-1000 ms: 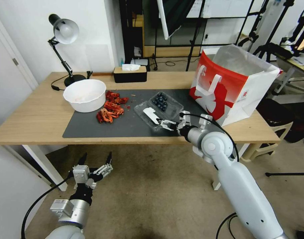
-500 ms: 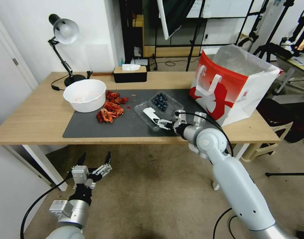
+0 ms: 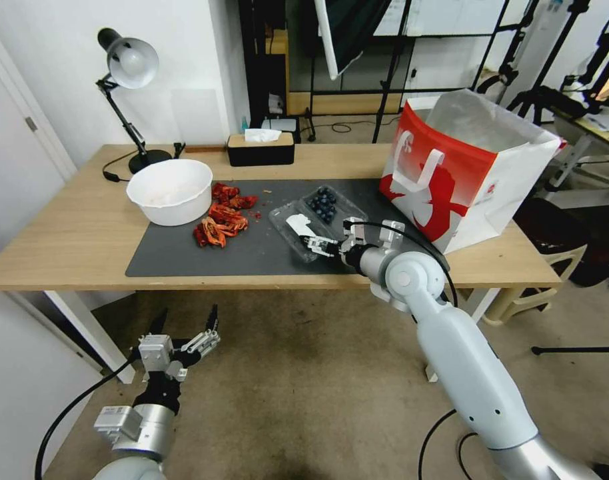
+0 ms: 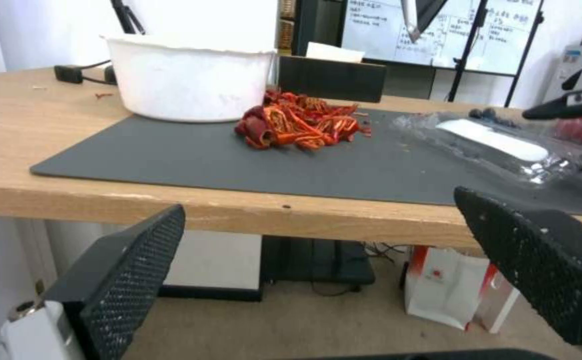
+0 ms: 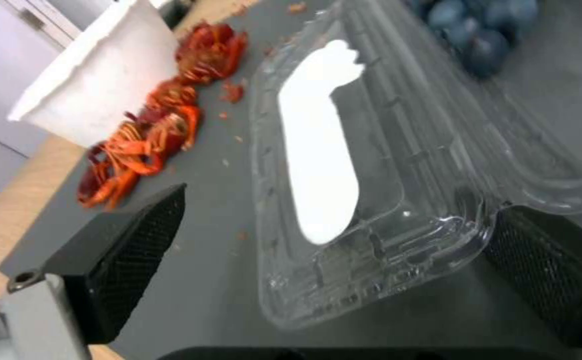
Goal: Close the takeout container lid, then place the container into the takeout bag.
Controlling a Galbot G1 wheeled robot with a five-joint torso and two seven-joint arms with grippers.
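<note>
R gripper [image 3: 316,245] has crept fwd over the last sec, claw spread, now at near end of the lid [image 3: 298,230]. Takeout container [image 3: 316,217] open on mat beside takeout bag [image 3: 461,167]; closing can start. L gripper [image 3: 182,338] parked low, spread

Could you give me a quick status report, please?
Right claw open around the near end of the lid. Container lying open. Left claw open, parked in front of table. Bag unobstructed.

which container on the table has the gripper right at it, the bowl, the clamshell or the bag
The takeout container: the open right gripper sits at its stickered lid. The white bowl and takeout bag stand apart.
</note>
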